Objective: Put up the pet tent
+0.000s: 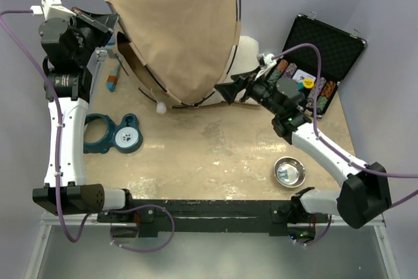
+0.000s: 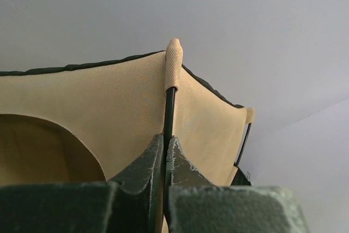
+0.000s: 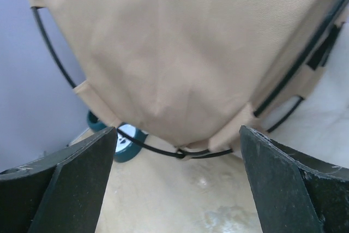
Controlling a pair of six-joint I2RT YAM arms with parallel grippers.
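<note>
Listener: Position of the pet tent [image 1: 183, 37], please?

Describer: Far middle of the desk [image 1: 215, 155]. From above it is a large tan fabric shape with one broad panel facing up and thin dark poles along its edges. A white cushion [image 1: 251, 53] lies just behind its right side.

Listener: What are the jaws doing?

Describer: The left jaws are pressed together on a thin dark pole [image 2: 169, 110]. They pinch it just below a tan fabric cap [image 2: 173, 64] at the tent's left corner. The right jaws are spread wide and face the tent's right side. Tan fabric fills the view ahead of them, and I cannot see them touching it. They hold nothing.

Listener: How should this step be done well?

Describer: As I read it, the left arm is steadying the pole end in its pocket. It should grip firmly without bending the pole sideways, since a thin pole under tension could spring out. The right jaws would do best to close on the pole junction [image 3: 185, 153] at the lower hem rather than on loose cloth. A gentle push from there should round the tent out.
</note>
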